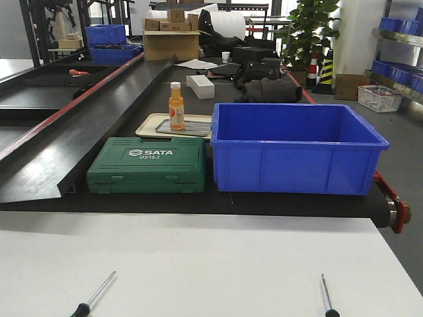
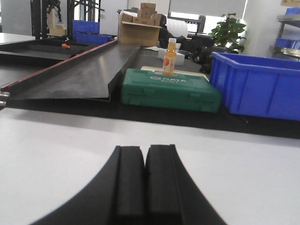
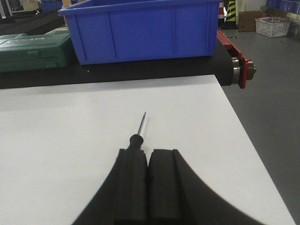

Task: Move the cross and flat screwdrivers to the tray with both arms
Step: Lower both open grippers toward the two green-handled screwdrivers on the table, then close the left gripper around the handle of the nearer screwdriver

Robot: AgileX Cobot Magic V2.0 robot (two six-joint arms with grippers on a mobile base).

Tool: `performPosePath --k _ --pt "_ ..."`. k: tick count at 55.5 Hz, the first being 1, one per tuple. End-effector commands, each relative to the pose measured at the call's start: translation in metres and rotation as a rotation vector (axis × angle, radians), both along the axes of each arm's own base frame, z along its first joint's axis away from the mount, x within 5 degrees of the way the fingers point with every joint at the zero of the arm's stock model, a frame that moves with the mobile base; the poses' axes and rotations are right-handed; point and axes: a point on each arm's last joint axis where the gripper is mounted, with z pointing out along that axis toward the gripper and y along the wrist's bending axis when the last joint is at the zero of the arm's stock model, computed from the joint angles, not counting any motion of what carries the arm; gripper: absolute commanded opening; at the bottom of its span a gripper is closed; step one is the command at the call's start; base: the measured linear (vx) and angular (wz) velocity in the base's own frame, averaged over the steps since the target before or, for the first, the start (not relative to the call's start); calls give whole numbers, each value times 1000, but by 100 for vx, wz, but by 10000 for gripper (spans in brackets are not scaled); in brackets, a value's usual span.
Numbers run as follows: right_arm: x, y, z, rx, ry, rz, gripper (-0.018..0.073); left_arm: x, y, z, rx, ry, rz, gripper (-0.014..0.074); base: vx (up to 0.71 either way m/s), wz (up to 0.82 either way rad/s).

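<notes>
Since both screwdrivers lie untouched on the white counter (image 1: 211, 264), the job looks to be at its very start, with the first pickup not yet made. The left screwdriver (image 1: 97, 291) lies at a slant near the counter's front edge, tip pointing away and to the right. The right screwdriver (image 1: 326, 295) lies well apart from it on the other side, nearly straight. The left hand (image 2: 144, 150) has its fingers pressed together on nothing, and its own camera shows no tool ahead of it. The right hand (image 3: 149, 152) is likewise closed and empty. The black handle of the right screwdriver (image 3: 136, 139) sits just at the tip of one finger, outside the grip.

The grey tray (image 1: 182, 127) appears to lie on the beige tray (image 1: 149, 129), behind the green tool case (image 1: 145, 165) and beside the orange bottle (image 1: 176, 105), far from both tools.

In my judgement each hand must next spread its fingers, line up across its tool and come down over the handle. The left one must first find its slanted target.

The count is two screwdrivers, two hands, one grey tray, one beige tray, one green case, one bottle and one big blue bin (image 1: 297, 155) nearby.
</notes>
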Motion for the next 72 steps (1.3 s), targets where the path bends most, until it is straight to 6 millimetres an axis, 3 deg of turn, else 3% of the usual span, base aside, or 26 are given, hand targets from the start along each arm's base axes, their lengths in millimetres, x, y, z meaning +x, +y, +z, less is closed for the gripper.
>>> performPosePath --k 1,9,17,30,39,47,64,72 --pt "1 1 13 -7 -165 11 -8 -3 2 24 -58 -184 10 -6 0 0" --pt "-2 2 34 -4 -393 24 -8 -7 3 37 -122 -294 7 -4 0 0" --pt "-9 3 61 -2 -542 30 -8 -14 3 64 -118 -374 3 8 0 0" --pt "-11 1 111 -3 -480 18 -1 -12 1 120 -27 -322 7 99 0 0" --pt "8 1 119 -8 -337 13 27 10 1 147 23 -259 14 216 0 0" --pt "29 2 108 -9 -197 13 109 37 0 138 23 -136 12 320 0 0" --pt "69 2 81 -9 55 14 407 86 -1 100 29 213 -3 399 0 0" --pt "80 3 72 -3 133 13 433 118 -1 79 79 369 -13 495 0 0"
